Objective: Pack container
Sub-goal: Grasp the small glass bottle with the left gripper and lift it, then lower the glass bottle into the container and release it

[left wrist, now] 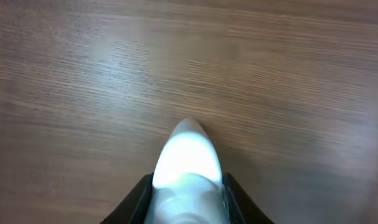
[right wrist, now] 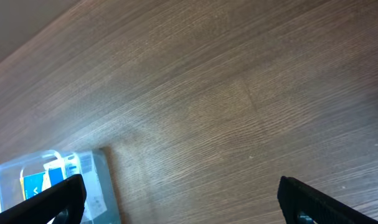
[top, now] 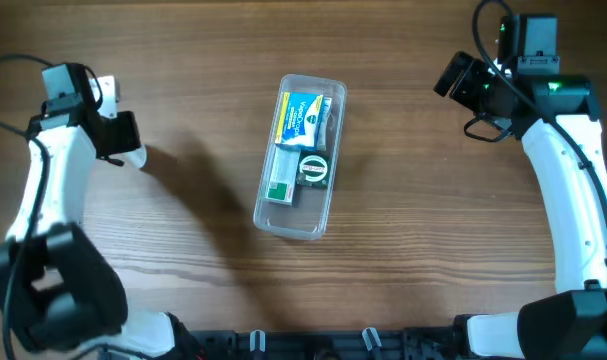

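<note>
The container is a long clear plastic tray lying in the middle of the table. It holds a blue, yellow and white box, a green and white box and a small dark round item. One end of the container also shows in the right wrist view. My left gripper is at the far left, well away from the container. It is shut on a small whitish rounded bottle above bare wood. My right gripper is open and empty at the far right.
Brown wooden table all round the container. The arm bases stand at the front edge on the left and right.
</note>
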